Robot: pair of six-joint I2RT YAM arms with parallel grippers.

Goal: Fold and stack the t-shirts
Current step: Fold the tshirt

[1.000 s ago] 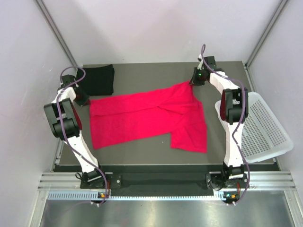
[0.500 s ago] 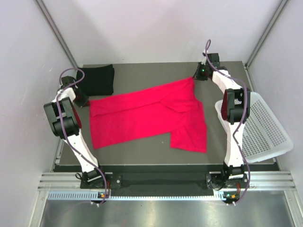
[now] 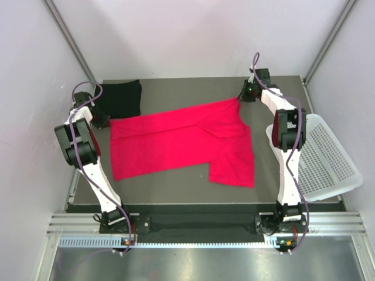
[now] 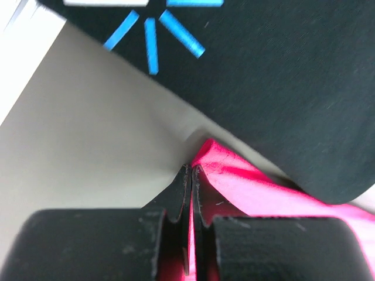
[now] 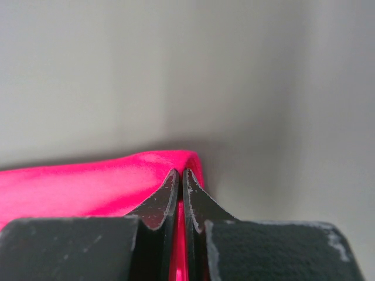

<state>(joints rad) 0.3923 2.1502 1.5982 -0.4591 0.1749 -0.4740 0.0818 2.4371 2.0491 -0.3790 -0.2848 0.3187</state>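
On the counter (image 3: 176,190), the red-pink shirt (image 3: 176,143) lies spread out. L jaws pinched tight on its far-left corner, R jaws likewise on far-right. Black shirt (image 3: 121,98) folded at back-left, just beside.

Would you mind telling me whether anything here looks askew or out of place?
The red shirt lies crooked, its right end doubled over in a rumpled flap; left gripper and right gripper each pinch a far corner. The white basket overhangs the right edge of the table.

White arms (image 3: 99,188), black pincers (image 4: 191,171), purplish-looking cables (image 3: 253,63)
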